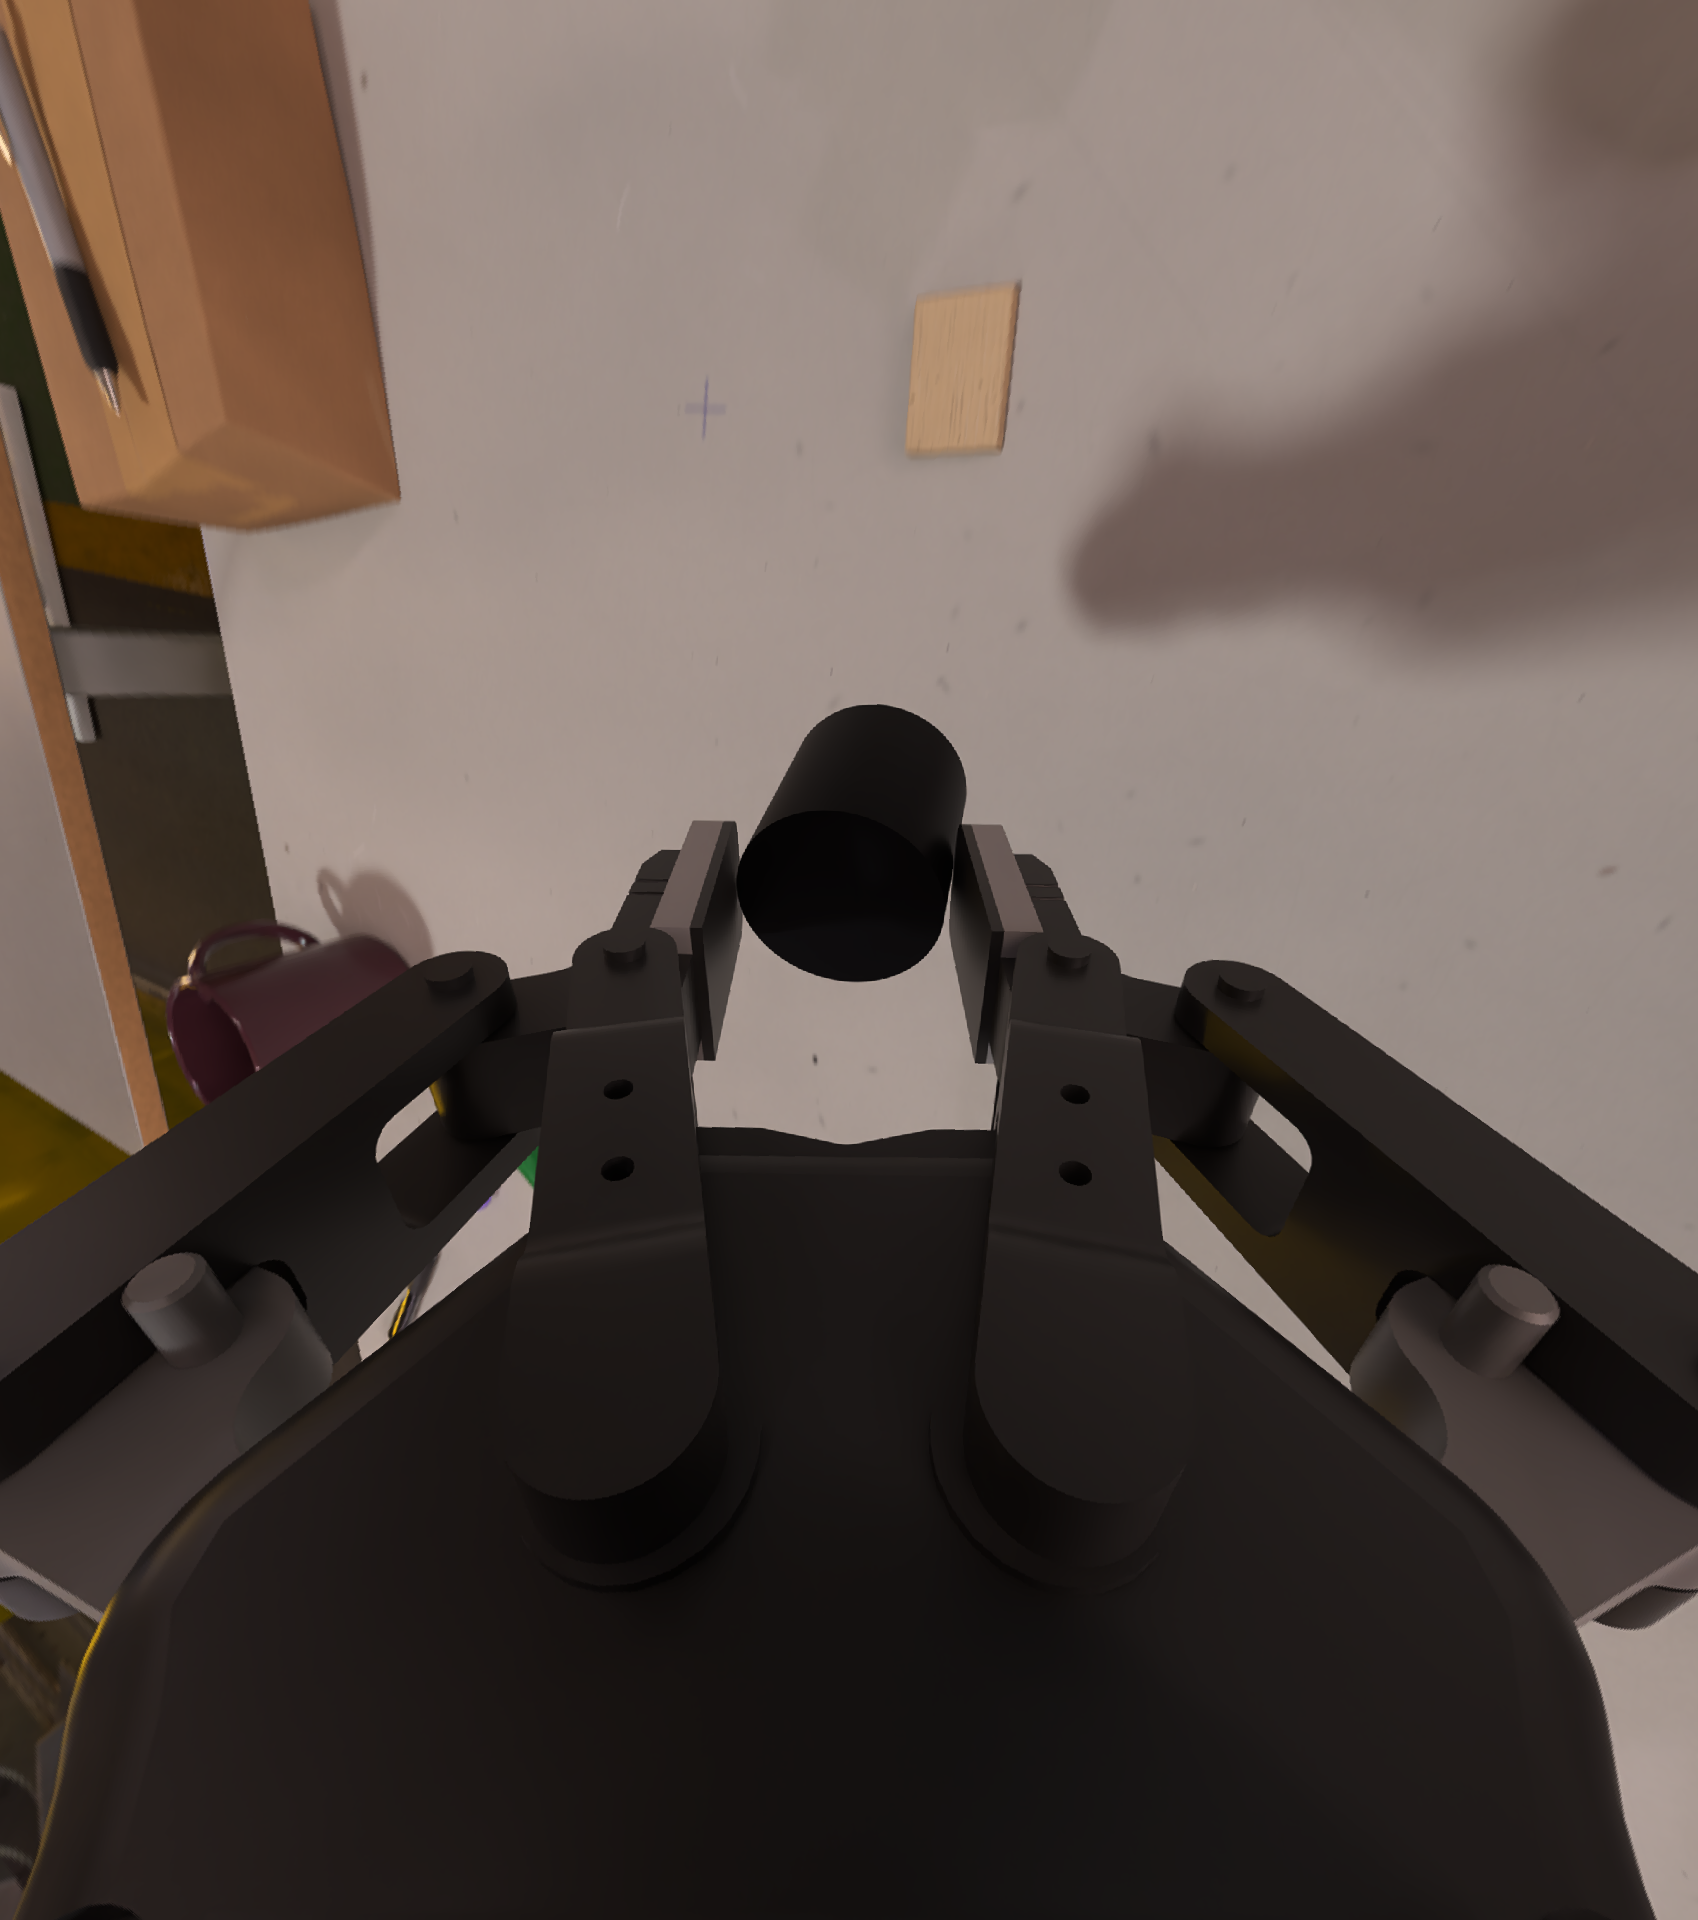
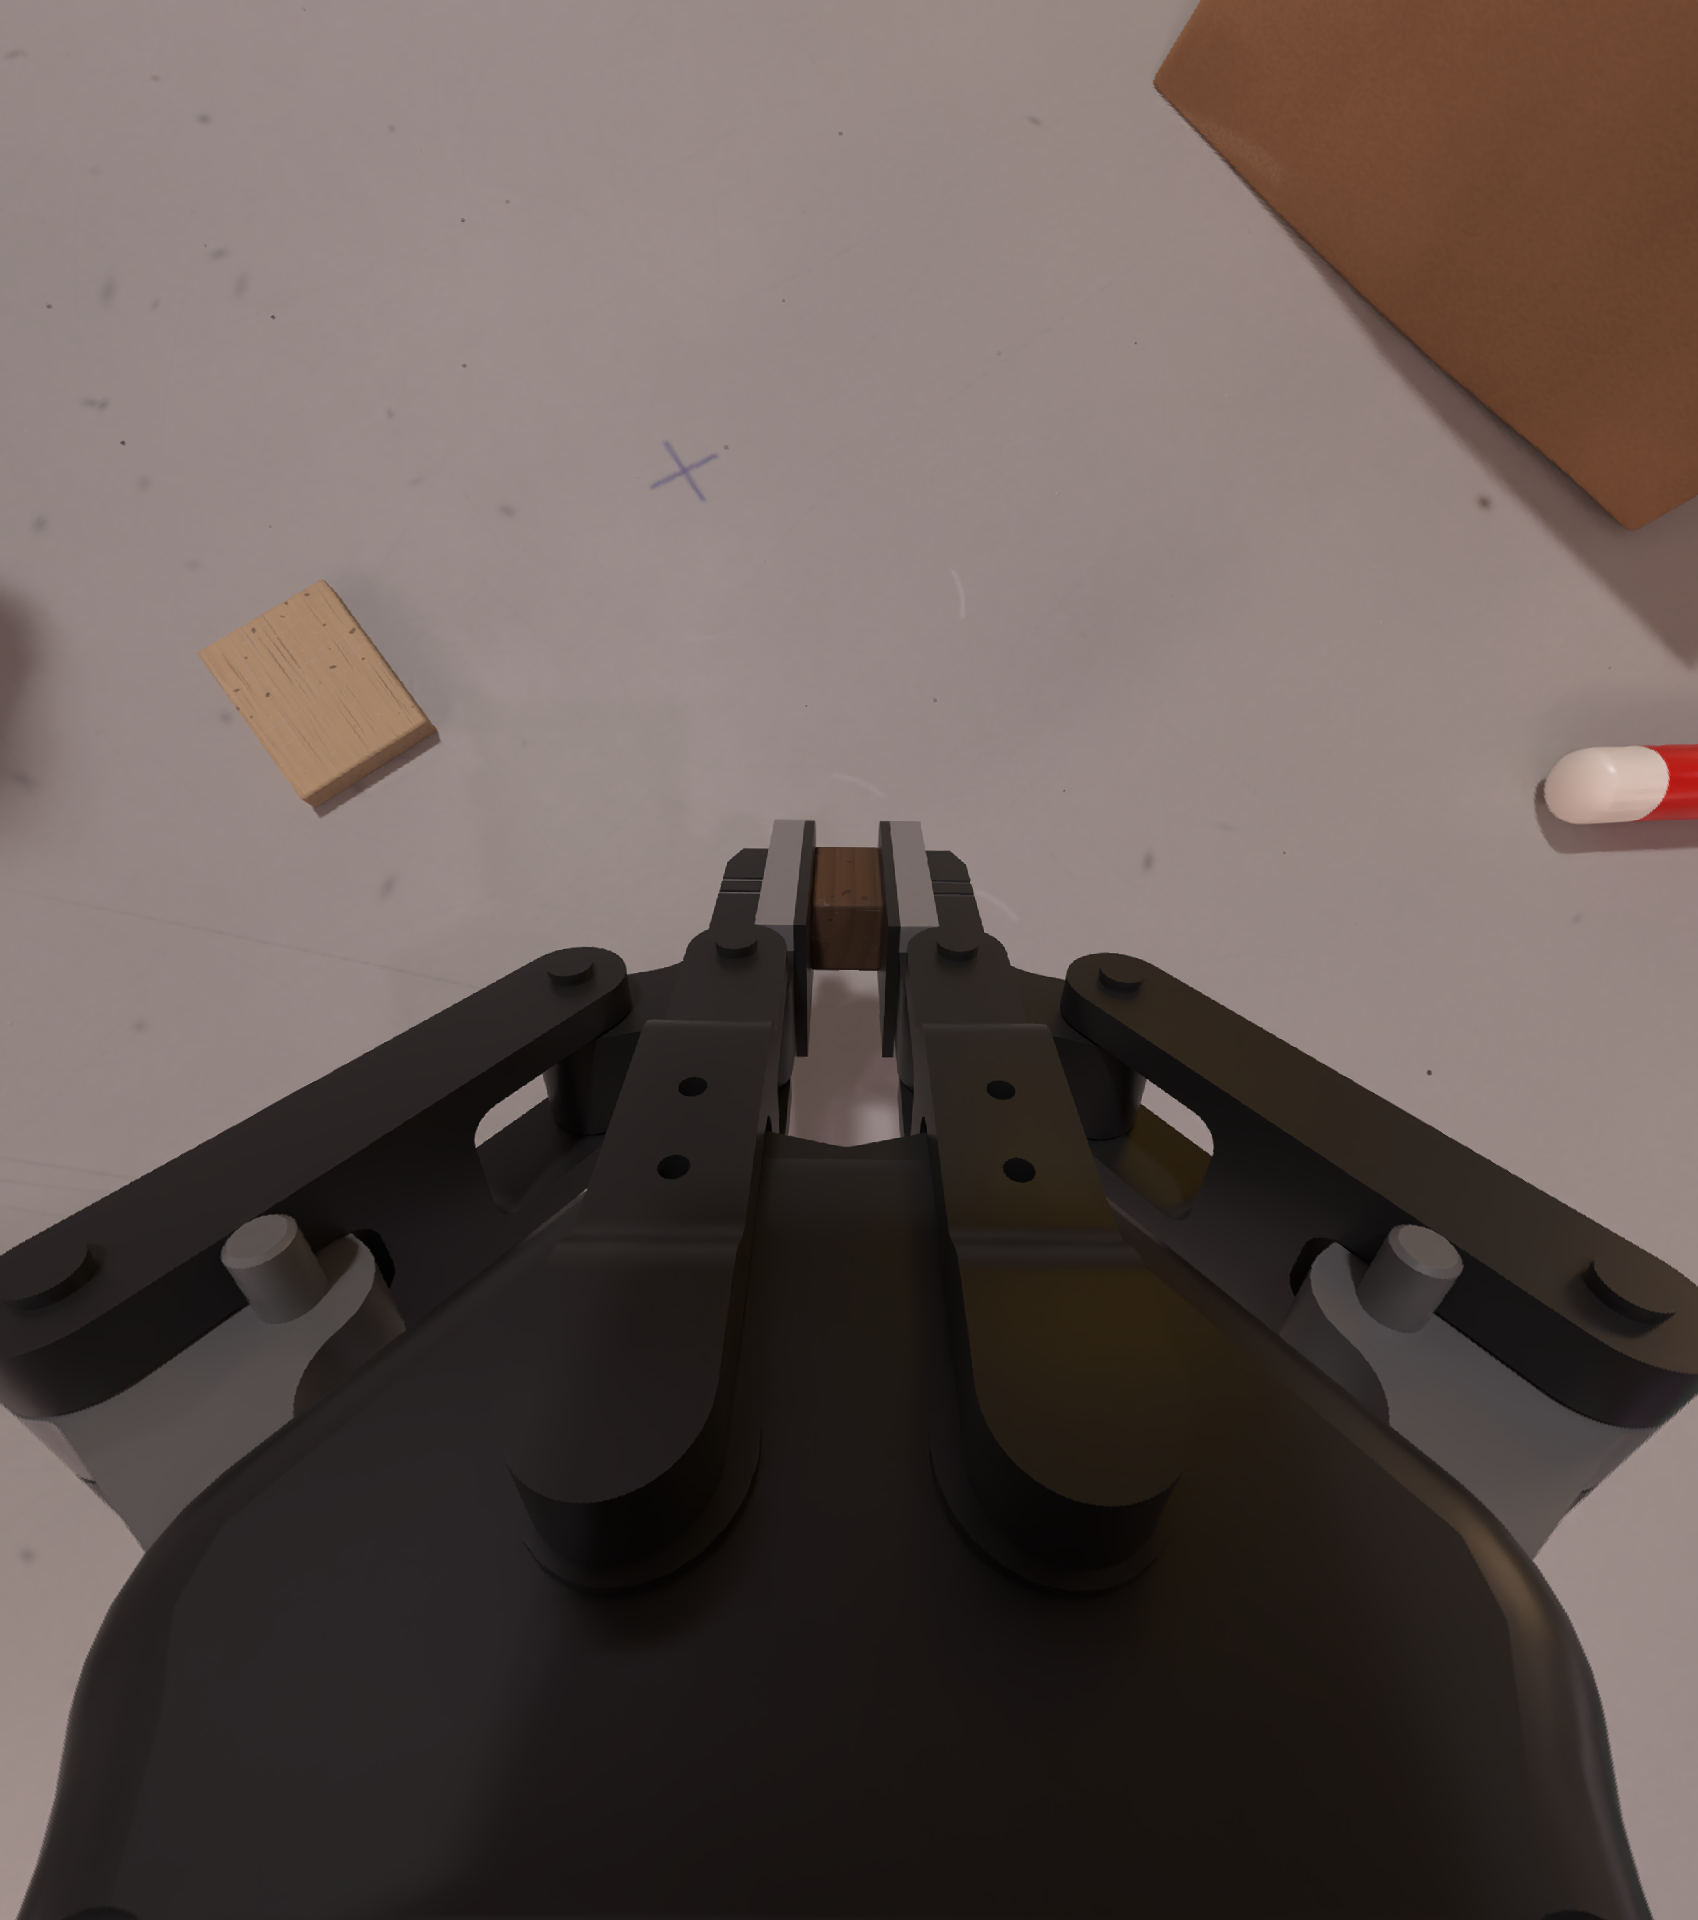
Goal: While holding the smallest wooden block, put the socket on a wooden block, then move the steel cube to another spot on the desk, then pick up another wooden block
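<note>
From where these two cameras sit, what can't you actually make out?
- Steel cube: in neither view.
- Socket, left wrist view: its far end faces away, and contact with the fingers is unclear.
- Red marker, right wrist view: cut off by the right edge.
- Purple mug, left wrist view: partly behind the gripper's linkage.

The socket is plain black, the small block is dark brown wood, the flat block is pale wood with fine grain lines, the box is brown, the marker is red with white cap, and the mug is dark purple.
</note>
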You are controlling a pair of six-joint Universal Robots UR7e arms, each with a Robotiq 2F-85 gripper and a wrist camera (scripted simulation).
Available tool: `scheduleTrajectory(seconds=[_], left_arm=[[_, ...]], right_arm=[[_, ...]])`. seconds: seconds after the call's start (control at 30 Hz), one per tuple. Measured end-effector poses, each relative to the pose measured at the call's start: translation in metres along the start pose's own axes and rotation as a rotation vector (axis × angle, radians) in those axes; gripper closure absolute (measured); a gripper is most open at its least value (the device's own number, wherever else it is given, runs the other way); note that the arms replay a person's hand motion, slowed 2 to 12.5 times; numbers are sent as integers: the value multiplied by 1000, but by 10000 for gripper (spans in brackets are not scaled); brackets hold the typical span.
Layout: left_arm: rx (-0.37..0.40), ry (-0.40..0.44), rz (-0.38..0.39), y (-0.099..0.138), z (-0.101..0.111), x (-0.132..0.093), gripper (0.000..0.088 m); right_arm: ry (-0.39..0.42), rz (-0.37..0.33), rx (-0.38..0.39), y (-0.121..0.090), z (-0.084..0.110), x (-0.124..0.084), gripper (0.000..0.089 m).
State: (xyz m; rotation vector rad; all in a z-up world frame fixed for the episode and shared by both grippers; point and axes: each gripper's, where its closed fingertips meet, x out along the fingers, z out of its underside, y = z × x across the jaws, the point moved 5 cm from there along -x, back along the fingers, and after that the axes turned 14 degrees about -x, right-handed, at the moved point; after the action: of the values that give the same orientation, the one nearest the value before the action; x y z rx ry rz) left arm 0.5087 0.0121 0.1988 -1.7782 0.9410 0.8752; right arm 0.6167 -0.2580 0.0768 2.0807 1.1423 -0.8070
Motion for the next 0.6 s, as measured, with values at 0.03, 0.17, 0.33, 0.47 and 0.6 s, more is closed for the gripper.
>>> scheduleTrajectory(seconds=[0.03, 0.17, 0.33, 0.47, 0.6], left_arm=[[7, 8, 7, 3, -8, 2, 513], [33, 36, 36, 14, -36, 10, 513], [63, 45, 48, 23, -65, 23, 513], [83, 44, 56, 26, -82, 35, 513], [79, 32, 65, 27, -94, 50, 513]], right_arm=[[0, 1, 0, 0, 0, 0, 787], [-2, 4, -2, 0, 0, 0, 787], [0, 8, -2, 0, 0, 0, 787], [2, 12, -3, -1, 0, -1, 787], [0, 17, -6, -1, 0, -1, 787]])
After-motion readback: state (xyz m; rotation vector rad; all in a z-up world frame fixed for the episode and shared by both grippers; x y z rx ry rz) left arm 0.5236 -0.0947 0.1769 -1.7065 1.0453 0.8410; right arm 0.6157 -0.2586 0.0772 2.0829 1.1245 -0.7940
